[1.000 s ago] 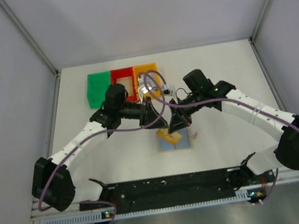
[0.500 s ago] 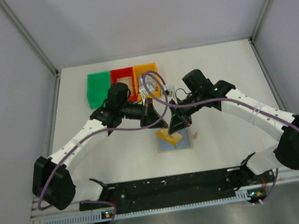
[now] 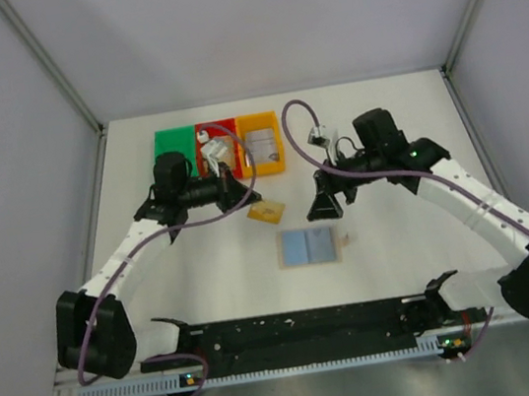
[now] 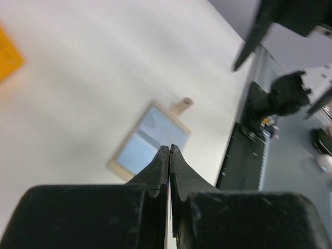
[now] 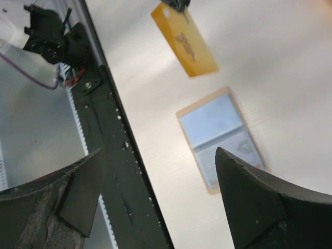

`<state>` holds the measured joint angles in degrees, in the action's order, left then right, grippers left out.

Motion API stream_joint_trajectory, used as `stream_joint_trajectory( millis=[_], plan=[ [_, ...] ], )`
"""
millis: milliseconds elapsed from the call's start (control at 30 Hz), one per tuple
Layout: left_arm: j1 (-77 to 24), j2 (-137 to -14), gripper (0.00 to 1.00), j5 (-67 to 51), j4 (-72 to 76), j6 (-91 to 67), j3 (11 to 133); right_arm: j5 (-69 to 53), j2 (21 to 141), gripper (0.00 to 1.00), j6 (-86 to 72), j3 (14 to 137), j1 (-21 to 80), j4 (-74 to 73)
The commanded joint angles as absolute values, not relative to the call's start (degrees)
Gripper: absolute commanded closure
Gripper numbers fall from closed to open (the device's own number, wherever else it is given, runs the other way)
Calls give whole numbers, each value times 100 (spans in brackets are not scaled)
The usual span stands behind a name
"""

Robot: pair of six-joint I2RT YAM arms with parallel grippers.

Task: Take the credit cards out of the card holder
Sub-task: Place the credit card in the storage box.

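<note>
The card holder (image 3: 309, 247) lies open and flat on the table, its blue-grey lining up; it also shows in the wrist views (image 4: 150, 140) (image 5: 220, 137). My left gripper (image 3: 248, 200) (image 4: 169, 150) hangs above and to the left of it, shut on a tan-yellow credit card (image 3: 266, 211) (image 5: 184, 44) that sticks out past the fingertips. A thin edge shows between the pressed jaws in the left wrist view. My right gripper (image 3: 323, 204) (image 5: 160, 153) stands open and holds nothing, a little behind and to the right of the holder.
Green (image 3: 174, 142), red (image 3: 218, 145) and orange (image 3: 260, 141) bins stand in a row at the back left. A grey card (image 3: 264, 145) lies in the orange bin. The black base rail (image 3: 304, 327) runs along the near edge.
The left gripper shut on the yellow card and carried it back and left, off the holder. The right gripper opened and drew back to the right.
</note>
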<state>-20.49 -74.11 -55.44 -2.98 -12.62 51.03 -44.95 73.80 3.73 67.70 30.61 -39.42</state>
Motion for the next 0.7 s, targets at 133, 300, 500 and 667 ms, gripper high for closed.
stream_joint_trajectory(
  millis=[133, 300, 500, 667],
  plan=[
    [-599, -7426, 100, -3834, 1335, -1590, 4930, -3296, 6285, 7, -395, 5881, 2918, -2990],
    [-334, -8049, 100, -3314, 1978, -1425, 5193, -3147, 6205, 5, -641, 5423, 2918, -2629],
    [-71, -9165, 100, -3551, 1872, -1178, 6160, -3322, 6231, 5, -607, 5431, 2918, -2549],
    [-44, -9965, 100, -3691, 1706, -1099, 6845, -3322, 6223, 5, -545, 5467, 2918, -2558]
  ],
)
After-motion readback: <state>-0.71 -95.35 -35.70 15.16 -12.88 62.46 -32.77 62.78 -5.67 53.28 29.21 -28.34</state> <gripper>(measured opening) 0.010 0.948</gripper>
